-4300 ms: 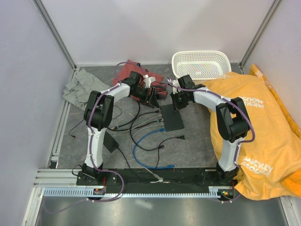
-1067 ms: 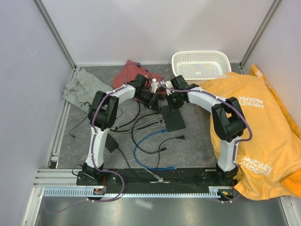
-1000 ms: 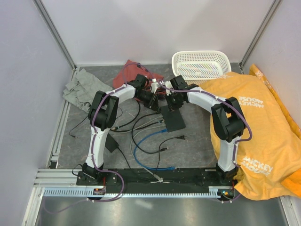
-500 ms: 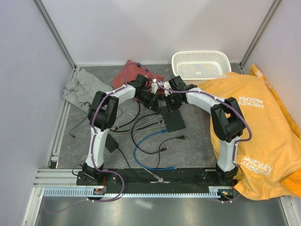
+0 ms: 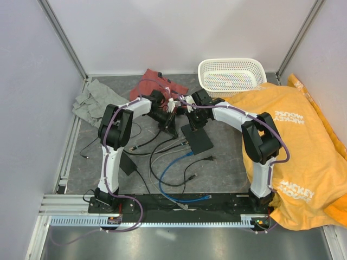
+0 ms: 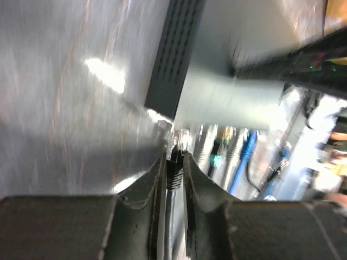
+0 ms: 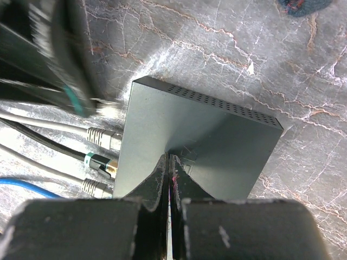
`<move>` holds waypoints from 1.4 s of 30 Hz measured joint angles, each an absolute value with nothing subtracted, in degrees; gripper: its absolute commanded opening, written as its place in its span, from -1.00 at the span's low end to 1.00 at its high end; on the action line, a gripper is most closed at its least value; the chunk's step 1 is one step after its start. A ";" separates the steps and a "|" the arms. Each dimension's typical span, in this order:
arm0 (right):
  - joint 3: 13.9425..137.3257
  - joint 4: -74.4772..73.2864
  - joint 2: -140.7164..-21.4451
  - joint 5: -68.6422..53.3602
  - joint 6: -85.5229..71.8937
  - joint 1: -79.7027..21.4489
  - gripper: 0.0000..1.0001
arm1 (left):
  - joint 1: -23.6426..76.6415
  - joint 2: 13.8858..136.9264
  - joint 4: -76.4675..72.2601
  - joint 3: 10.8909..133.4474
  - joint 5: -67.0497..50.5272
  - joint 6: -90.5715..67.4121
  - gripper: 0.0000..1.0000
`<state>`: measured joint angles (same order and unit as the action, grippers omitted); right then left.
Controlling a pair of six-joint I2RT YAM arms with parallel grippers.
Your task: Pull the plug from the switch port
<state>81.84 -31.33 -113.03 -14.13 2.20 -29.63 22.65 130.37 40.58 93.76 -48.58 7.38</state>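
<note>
Left gripper is pinching the plug lengthwise by its black ribbed boot between nearly closed fingers, with the switch lying just ahead, ports facing this nearer arm, while the right gripper, fully closed, is pressing on its top.

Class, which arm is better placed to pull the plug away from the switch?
Left: the left gripper pinches a plug beside the switch; the shut right gripper only rests on the switch's top.

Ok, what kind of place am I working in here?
Looks like an enclosed robot test cell, probably a lab: plain white panel walls on metal posts, and a grey table strewn with cables around a switch.
</note>
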 measured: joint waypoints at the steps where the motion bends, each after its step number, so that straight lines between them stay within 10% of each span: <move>1: 81.84 -31.33 -113.06 -14.13 2.22 -29.63 -1.00 | 21.96 130.17 41.85 93.01 -48.93 7.18 -0.96; 30: 82.00 -31.35 -113.21 -13.72 2.44 -29.65 -0.99 | -5.54 119.79 73.12 99.61 -37.12 29.32 -0.97; 42: 84.44 -31.35 -115.02 -13.89 2.42 -29.89 -1.00 | -13.74 110.02 65.84 90.13 -9.69 32.32 -0.97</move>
<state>84.44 -31.35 -115.02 -13.89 2.42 -29.89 -13.74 110.02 65.84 90.13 -9.69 32.32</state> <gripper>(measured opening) 0.007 0.157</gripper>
